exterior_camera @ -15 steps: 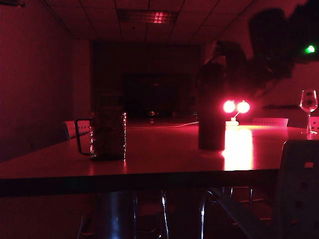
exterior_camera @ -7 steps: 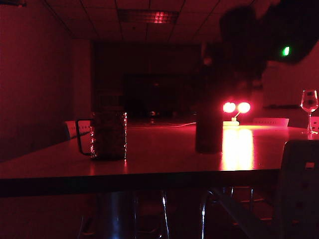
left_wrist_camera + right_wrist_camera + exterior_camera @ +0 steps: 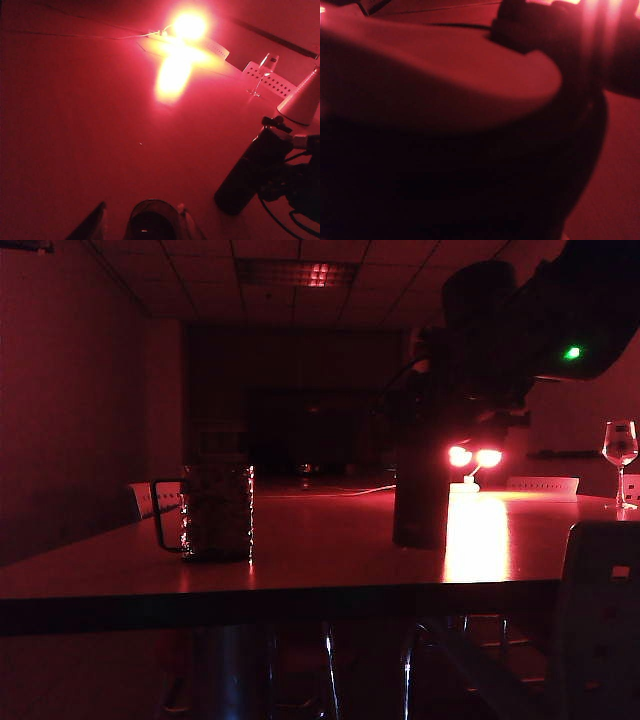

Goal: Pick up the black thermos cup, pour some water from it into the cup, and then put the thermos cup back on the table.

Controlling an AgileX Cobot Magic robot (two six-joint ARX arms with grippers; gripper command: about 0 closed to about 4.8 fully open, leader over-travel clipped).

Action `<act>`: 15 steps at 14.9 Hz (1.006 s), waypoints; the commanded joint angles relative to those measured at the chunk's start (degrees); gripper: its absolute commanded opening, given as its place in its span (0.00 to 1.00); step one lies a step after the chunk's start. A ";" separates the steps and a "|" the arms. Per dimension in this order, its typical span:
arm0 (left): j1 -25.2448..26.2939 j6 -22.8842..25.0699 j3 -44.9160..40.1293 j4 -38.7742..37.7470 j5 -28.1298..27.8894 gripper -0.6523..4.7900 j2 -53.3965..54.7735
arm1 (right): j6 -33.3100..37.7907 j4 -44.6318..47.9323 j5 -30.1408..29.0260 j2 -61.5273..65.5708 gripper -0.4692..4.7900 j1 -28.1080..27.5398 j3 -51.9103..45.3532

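As in the earlier frame, right pincer (image 3: 272, 167) is around black thermos cup (image 3: 420, 475); grip indeterminate. Left pincer (image 3: 142, 225) partly open, visible only in left wrist view.

Table (image 3: 330, 565) glossy, reflective; cup (image 3: 216, 512) dimpled glass (thermos (image 3: 420, 480) matt).

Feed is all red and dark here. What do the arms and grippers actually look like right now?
Under the red light both read as black. The right gripper is a blocky dark body with thin cables looping off it; in the exterior view its arm carries a small green indicator light. Of the left gripper, only two dark, tapering fingers show. No markings are legible.
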 commanded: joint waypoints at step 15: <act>0.00 -0.11 0.28 0.70 0.66 0.46 -0.09 | -5.99 0.02 -3.41 -0.11 0.91 0.15 0.26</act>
